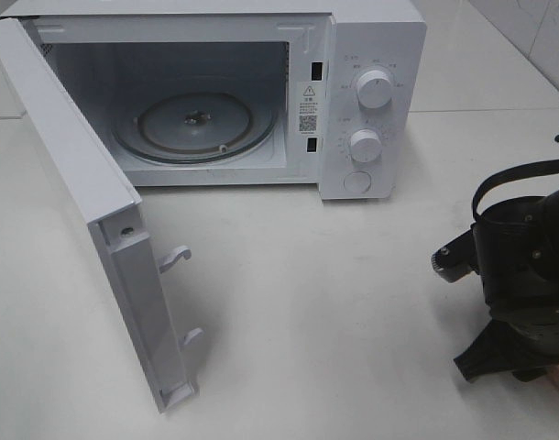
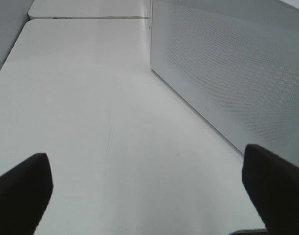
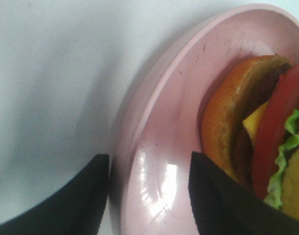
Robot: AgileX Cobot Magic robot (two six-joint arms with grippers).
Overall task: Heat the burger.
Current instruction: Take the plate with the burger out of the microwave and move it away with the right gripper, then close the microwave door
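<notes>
1. I see a white table (image 1: 289, 302) filling most of the overhead frame, matte, with soft shadows and no hard glare.
2. A white microwave (image 1: 371, 101) stands at the top centre, its door (image 1: 87, 211) swung wide toward the lower left of the frame.
3. Inside I can make out the glass turntable (image 1: 192, 124), lit evenly.
4. Two round knobs (image 1: 373, 89) sit one above the other on the panel at the upper right of the oven.
5. A seam at the upper right shows a second table top (image 1: 481, 64) butted against the first.
6. In the top right corner I see a strip of pale tiled wall (image 1: 541, 32).
</notes>
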